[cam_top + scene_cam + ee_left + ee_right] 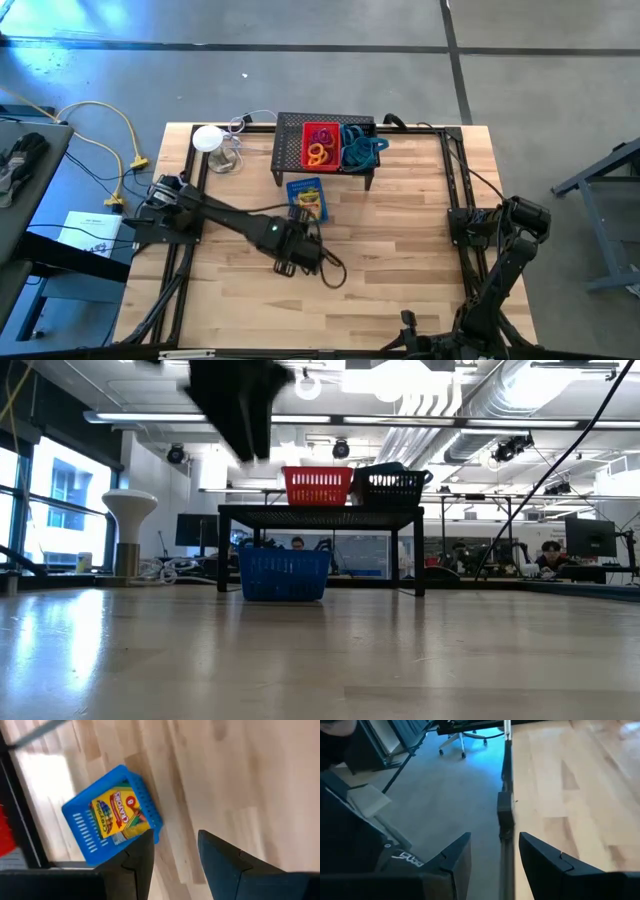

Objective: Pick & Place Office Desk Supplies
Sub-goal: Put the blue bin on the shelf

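Evidently empty, the left gripper (175,855) hangs with jaws parted over bare table (400,240) near the blue bin (82,827), where the crayon box (119,812) already lies; right gripper (492,857) waits, parted, at the table's edge

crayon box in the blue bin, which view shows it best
The left wrist view: the crayon box fills the blue bin and its printed yellow face is readable, just beyond the open left gripper. The high view shows it small. The low view shows only the bin's front wall. The right wrist view misses it.
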You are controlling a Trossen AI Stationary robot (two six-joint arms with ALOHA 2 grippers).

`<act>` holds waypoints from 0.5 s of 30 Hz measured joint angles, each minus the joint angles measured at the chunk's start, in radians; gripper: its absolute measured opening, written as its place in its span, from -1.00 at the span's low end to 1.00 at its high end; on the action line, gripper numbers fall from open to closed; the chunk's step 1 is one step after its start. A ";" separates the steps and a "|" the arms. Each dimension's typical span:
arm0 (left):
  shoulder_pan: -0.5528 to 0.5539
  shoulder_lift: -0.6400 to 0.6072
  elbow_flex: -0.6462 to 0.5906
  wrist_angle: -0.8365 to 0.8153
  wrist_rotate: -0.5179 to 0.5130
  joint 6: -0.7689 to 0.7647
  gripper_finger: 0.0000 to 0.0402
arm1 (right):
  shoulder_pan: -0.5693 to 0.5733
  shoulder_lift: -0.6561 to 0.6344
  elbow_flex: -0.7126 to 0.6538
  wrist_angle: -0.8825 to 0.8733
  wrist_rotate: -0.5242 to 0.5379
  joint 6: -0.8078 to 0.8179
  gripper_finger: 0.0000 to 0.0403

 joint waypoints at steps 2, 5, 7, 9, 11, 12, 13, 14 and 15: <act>0.030 0.000 -0.060 0.041 -0.001 0.000 -0.29 | 0.002 0.000 0.000 0.000 -0.017 0.016 -0.25; 0.079 0.002 -0.127 0.063 0.000 -0.034 -0.29 | 0.008 0.000 0.000 0.001 -0.022 0.034 -0.25; 0.110 0.000 -0.167 0.105 -0.002 -0.052 -0.29 | 0.015 0.000 0.000 0.001 -0.024 0.037 -0.25; 0.136 0.000 -0.208 0.153 0.000 -0.062 -0.29 | 0.021 0.000 0.000 0.001 -0.024 0.037 -0.25; 0.152 0.000 -0.231 0.197 0.011 -0.067 -0.29 | 0.022 0.000 0.000 -0.005 -0.024 0.037 -0.25; 0.154 0.000 -0.238 0.209 0.022 -0.065 -0.29 | 0.023 0.000 0.000 -0.006 -0.024 0.036 -0.25; 0.155 0.000 -0.248 0.225 0.033 -0.060 -0.29 | 0.023 0.000 0.000 -0.006 -0.025 0.036 -0.25; 0.154 0.000 -0.257 0.245 0.048 -0.055 -0.29 | 0.022 0.000 0.000 -0.006 -0.025 0.035 -0.25; 0.152 0.000 -0.263 0.261 0.058 -0.050 -0.29 | 0.022 0.000 0.000 -0.008 -0.025 0.031 -0.25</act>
